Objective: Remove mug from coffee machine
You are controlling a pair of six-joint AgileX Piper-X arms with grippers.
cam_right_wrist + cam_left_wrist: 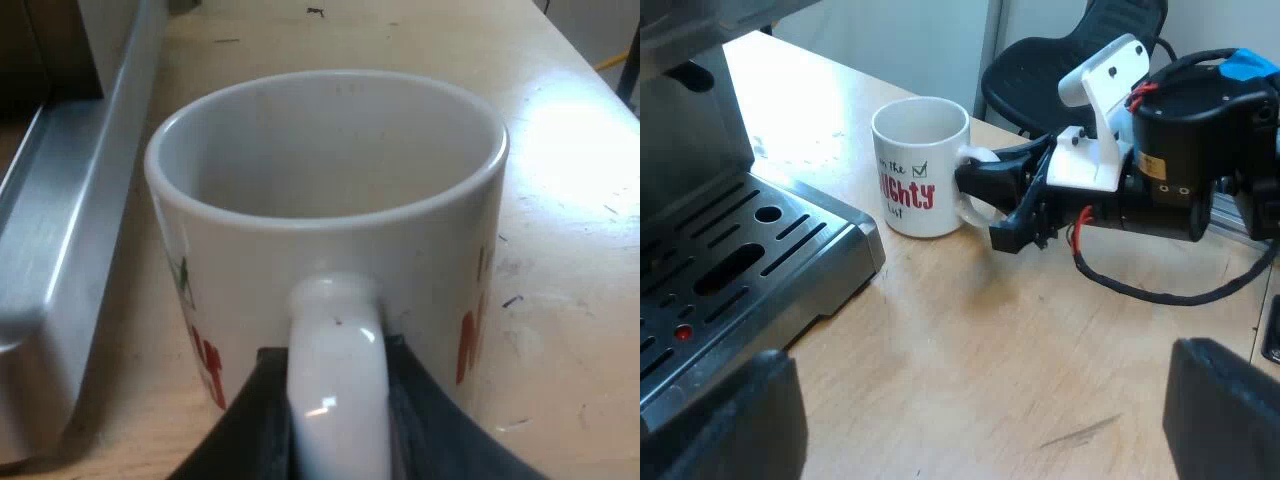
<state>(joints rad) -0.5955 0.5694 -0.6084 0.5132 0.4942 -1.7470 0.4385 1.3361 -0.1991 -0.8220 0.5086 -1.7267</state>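
Note:
A white mug (pixel 921 160) with red and black lettering stands upright on the wooden table, just beside the espresso machine's drip tray (pixel 730 262). My right gripper (pixel 985 203) is at the mug's handle. Close up, the handle (pixel 335 390) sits between its two black fingers (pixel 252 432), which press against it on both sides, so my right gripper (pixel 338 435) is shut on it. The mug (pixel 330 170) looks empty inside. My left gripper (pixel 975 420) hangs open over bare table, a good way short of the mug, with nothing between its fingers.
The machine's metal drip tray (pixel 55 250) with its slotted grate runs close along one side of the mug. The wooden table (pixel 970 330) stretches out beyond the mug. A black chair (pixel 1060 60) stands past the table's edge.

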